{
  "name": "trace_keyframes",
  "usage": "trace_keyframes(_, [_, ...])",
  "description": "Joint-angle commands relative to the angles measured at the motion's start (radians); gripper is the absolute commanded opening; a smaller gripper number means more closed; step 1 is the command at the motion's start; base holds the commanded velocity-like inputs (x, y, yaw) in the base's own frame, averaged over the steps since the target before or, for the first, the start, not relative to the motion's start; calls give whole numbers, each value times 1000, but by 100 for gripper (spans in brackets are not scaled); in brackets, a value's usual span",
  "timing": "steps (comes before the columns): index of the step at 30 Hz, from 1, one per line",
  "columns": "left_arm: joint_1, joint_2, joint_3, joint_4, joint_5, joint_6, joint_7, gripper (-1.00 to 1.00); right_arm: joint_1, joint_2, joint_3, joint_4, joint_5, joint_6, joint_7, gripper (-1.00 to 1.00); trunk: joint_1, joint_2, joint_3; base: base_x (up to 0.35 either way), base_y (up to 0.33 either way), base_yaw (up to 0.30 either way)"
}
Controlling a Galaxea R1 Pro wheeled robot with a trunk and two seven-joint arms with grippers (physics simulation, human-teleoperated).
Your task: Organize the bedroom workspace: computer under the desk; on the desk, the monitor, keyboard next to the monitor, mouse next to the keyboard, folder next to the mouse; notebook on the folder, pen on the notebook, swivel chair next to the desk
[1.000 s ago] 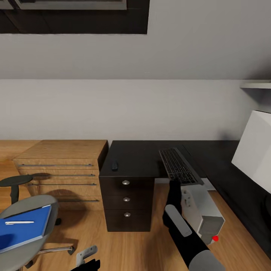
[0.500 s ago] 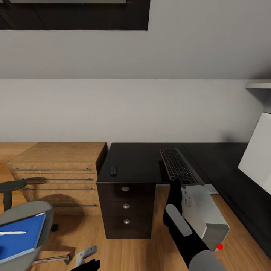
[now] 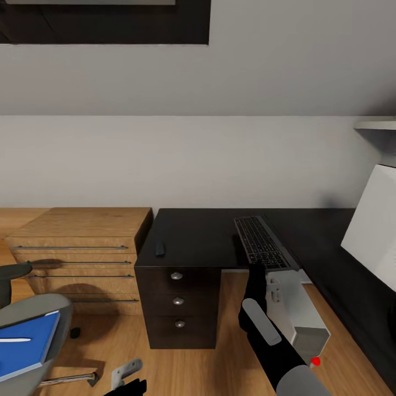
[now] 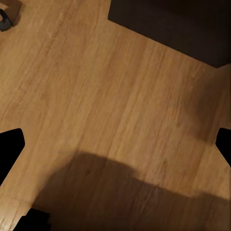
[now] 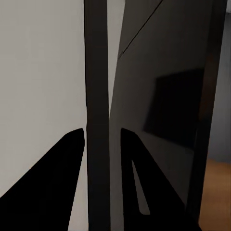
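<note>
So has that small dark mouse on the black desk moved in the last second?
No. The small dark mouse sits the same way left of the top silver drawer knob as before; the whole view shifted instead.

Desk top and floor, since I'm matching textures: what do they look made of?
The desk top looks like matt black laminate or painted board: flat, grainless, only faint sheen. The floor looks like light wood planks or wood-look laminate: visible grain and plank seams.

Soft even light, faint shadows, sharp
</note>
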Motion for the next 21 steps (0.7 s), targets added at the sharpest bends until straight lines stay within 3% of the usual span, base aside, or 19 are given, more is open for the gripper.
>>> trace_keyframes(1, [-1,2,-3,-2,9,1,10,100,-1,-2,3,-1,5,-5,-8,-100,0,-1,-1,0,-23,0])
trace_keyframes(15, [-1,2,-1,30,11,-40,10,100,-1,-8,-2,81,4,6,-19,-100,0,-1,-1,4,-3,0])
trace_keyframes(21, [-1,1,-4,32,10,-61,9,100,-1,-10,-5,82,4,6,-19,-100,0,-1,-1,210,0,0])
